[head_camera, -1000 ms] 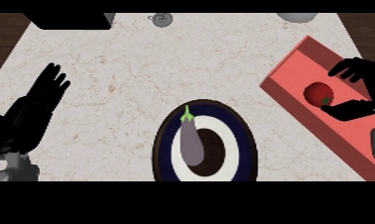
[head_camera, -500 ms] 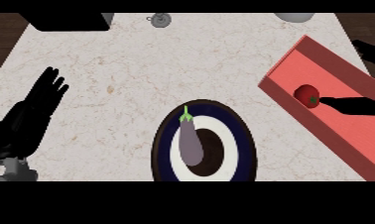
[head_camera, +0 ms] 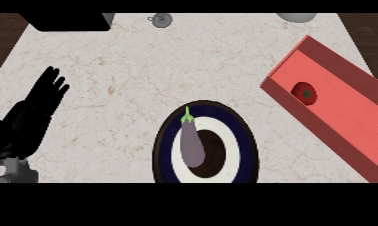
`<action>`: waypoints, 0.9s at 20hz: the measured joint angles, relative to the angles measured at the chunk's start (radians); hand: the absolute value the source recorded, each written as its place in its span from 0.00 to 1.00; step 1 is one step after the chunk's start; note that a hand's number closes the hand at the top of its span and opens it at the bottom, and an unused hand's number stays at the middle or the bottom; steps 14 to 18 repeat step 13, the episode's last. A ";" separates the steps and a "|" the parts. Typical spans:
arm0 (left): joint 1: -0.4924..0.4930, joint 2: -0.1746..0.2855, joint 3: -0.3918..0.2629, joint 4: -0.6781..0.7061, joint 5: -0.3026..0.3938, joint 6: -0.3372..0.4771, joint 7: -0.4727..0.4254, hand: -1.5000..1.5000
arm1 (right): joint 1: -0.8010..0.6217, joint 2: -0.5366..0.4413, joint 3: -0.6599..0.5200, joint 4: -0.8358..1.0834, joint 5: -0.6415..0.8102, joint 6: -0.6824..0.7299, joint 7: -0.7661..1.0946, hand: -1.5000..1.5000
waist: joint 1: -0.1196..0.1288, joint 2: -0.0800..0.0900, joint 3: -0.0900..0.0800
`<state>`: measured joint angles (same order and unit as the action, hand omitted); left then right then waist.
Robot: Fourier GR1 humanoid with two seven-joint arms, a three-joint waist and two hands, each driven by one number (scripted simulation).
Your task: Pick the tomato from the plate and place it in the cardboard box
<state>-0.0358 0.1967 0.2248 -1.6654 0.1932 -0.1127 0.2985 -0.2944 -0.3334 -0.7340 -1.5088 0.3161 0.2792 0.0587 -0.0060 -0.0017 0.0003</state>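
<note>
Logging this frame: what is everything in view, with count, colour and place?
Tomato: one, red, inside the box.
Box: one, red, long, right side of the counter.
Plate: one, dark blue with a white ring, bottom centre.
Eggplant: one, purple with a green stem, on the plate.
Black object: one, top left edge.
Small grey object: one, top edge.
Grey round object: one, top right, cut off.
Counter: one, pale marble.
Left hand: one, black, open, left edge.

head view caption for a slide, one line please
Tomato in the red box, eggplant on the plate, left robot hand open at the view's left edge.
</note>
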 measured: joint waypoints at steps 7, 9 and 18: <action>-0.003 0.011 0.020 0.034 0.016 -0.030 -0.029 0.50 | 0.035 -0.184 -0.119 0.167 -0.165 0.122 -0.084 0.00 | 0.003 0.001 0.000; 0.002 0.009 0.020 0.010 0.020 -0.025 -0.011 0.50 | 0.059 -0.223 -0.139 0.217 -0.195 0.155 -0.130 0.00 | 0.005 0.001 0.000; -0.004 -0.001 0.008 -0.002 0.002 -0.009 -0.001 0.50 | 0.091 -0.305 -0.156 0.322 -0.224 0.197 -0.215 0.00 | 0.006 0.002 0.000</action>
